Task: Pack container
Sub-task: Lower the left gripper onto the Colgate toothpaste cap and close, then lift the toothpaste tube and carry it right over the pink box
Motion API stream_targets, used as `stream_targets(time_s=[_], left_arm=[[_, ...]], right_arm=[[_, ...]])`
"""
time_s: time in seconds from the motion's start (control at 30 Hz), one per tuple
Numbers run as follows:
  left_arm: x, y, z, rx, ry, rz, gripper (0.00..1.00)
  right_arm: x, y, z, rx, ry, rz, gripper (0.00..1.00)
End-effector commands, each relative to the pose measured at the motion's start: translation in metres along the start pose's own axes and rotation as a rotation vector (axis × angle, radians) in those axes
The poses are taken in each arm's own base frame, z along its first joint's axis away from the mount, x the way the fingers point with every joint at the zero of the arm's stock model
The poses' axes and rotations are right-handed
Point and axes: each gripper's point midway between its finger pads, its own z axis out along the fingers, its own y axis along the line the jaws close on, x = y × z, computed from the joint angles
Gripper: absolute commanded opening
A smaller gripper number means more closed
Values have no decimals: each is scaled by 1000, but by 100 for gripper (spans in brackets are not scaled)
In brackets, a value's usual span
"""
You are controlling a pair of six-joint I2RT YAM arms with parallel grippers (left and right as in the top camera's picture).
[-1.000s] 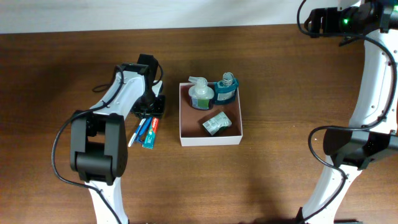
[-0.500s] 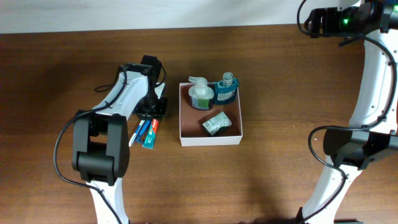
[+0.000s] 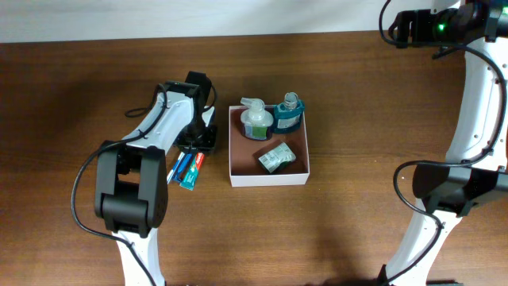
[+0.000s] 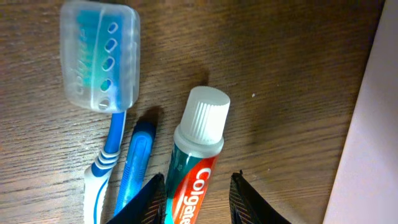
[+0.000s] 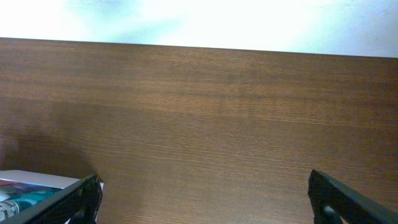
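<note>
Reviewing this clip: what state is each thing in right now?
container: open-topped, holding pump bottle, blue bottle and packet.
toothpaste: capped, lying on the table outside the container.
toothbrush: head covered, lying beside the toothpaste.
left gripper: jaws astride the toothpaste, grip unclear.
right gripper: open, empty.

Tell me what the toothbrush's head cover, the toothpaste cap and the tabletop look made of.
Translucent blue vented toothbrush head cover: moulded plastic, bristles showing through. White ribbed toothpaste cap: matte hard plastic, probably. Brown tabletop: wood or wood-look laminate; grain lines show, which is unclear.
</note>
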Motion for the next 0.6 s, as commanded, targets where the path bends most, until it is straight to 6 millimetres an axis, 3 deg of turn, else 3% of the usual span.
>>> stream_targets(time_s=[0.0,0.57], left_arm=[[-7,0,1,-5,-17,-22,34],[-6,1,14,-7,8,-23,34]], right_arm=[[-2,-2,-3,5,-9,1,99],[-2,-2,-3,5,-9,1,99]])
